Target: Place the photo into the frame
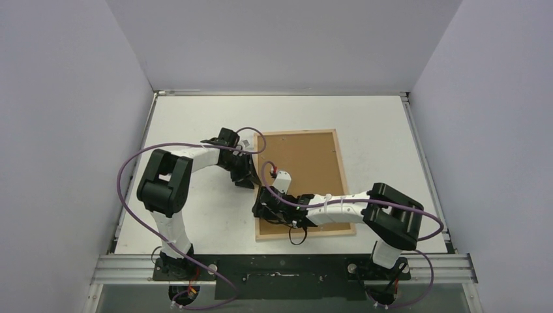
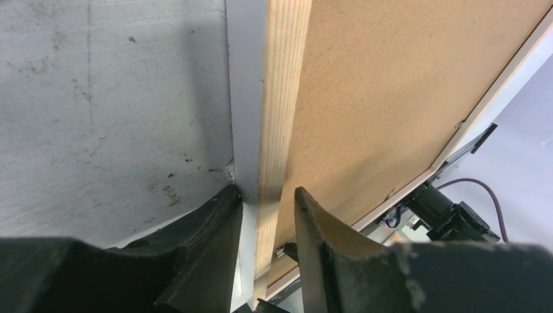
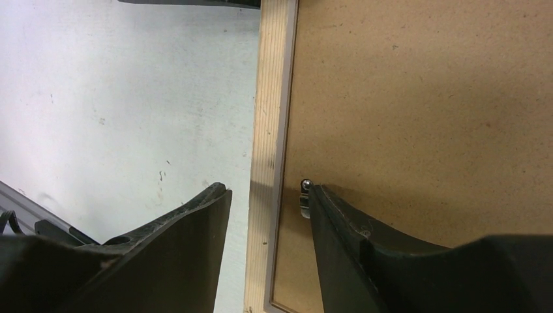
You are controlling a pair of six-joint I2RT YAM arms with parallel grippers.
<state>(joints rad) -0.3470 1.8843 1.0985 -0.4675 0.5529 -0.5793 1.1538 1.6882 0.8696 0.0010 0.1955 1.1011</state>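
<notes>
The frame (image 1: 343, 176) lies back up on the table, its pale wood rim around a brown backing board (image 1: 303, 163). The photo is hidden. My left gripper (image 1: 246, 179) is at the frame's left rail near its middle. In the left wrist view it (image 2: 266, 192) is closing on the wood rail (image 2: 283, 98), one finger on the white outer side, the other on the board side. My right gripper (image 1: 264, 208) is lower on the same rail. Its jaws (image 3: 269, 189) stand open astride the rail (image 3: 267, 98), the inner fingertip against a small metal clip (image 3: 304, 195).
White walls enclose the table on three sides. A metal rail (image 1: 287, 267) runs along the near edge by the arm bases. Purple cables (image 1: 130, 163) loop beside both arms. The right arm's body (image 2: 450, 215) shows past the frame's near corner in the left wrist view.
</notes>
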